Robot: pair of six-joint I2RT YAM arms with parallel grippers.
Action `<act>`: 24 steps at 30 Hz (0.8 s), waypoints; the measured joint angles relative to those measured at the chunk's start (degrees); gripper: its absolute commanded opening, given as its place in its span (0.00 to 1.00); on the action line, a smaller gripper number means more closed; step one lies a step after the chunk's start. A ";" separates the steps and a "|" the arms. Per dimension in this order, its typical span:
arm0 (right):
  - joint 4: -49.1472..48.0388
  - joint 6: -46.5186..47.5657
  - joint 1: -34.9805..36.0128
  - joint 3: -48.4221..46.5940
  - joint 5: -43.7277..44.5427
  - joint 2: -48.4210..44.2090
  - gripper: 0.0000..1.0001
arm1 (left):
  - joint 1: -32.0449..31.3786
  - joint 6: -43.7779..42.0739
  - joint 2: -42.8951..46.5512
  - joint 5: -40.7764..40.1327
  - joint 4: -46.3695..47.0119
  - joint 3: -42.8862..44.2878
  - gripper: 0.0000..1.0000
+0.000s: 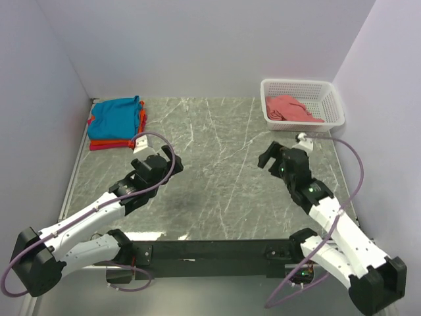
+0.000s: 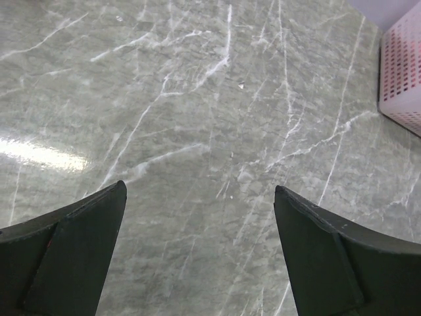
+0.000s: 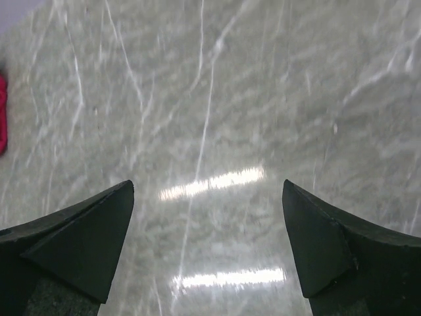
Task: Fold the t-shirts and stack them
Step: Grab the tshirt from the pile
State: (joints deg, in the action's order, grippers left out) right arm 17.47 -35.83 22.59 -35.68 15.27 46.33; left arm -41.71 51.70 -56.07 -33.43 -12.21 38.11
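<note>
A stack of folded t-shirts lies at the far left corner: a teal-blue one (image 1: 117,116) on top, orange (image 1: 142,120) and red (image 1: 105,145) edges under it. A crumpled salmon-pink t-shirt (image 1: 289,108) lies inside the white mesh basket (image 1: 332,112) at the far right. My left gripper (image 1: 166,160) is open and empty over the bare marble, right of the stack; in the left wrist view (image 2: 200,197) only tabletop shows between its fingers. My right gripper (image 1: 271,158) is open and empty, in front of the basket; the right wrist view (image 3: 207,191) shows bare marble.
The grey marble tabletop (image 1: 217,164) is boxed in by pale walls on three sides. The basket's corner (image 2: 402,72) shows at the right edge of the left wrist view. A sliver of red cloth (image 3: 2,122) shows at the left edge of the right wrist view.
</note>
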 measured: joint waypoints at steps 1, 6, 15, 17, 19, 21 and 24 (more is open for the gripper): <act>0.26 0.15 -0.02 -2.05 1.11 1.77 1.00 | 0.00 0.15 0.04 -0.26 -0.15 -0.04 0.99; 2.40 2.73 -3.45 -19.85 4.57 16.70 1.00 | 0.00 1.57 -0.02 -1.97 -2.64 -0.07 0.99; 11.63 9.68 -16.72 -64.41 0.15 56.96 0.98 | 0.00 2.45 -0.28 -2.99 -3.69 -0.07 0.99; 15.52 11.41 -19.04 -77.57 -1.40 67.84 0.98 | 0.00 2.45 -0.61 -3.13 -3.76 -0.07 0.99; 19.06 13.03 -20.44 -88.78 -2.36 77.11 0.98 | 0.07 2.45 -1.07 -3.39 -3.80 -0.07 1.00; 21.31 14.43 -21.73 -95.65 -3.06 84.17 0.98 | 0.13 2.40 -1.64 -3.54 -3.80 -0.07 0.99; 21.70 16.09 -23.26 -97.61 -4.13 89.29 0.98 | 0.20 2.40 -2.99 -3.54 -3.85 -0.04 0.99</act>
State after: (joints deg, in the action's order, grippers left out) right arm 39.18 -19.75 -0.67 -133.29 11.14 135.61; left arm -41.52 54.11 -59.07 -36.97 -16.05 38.06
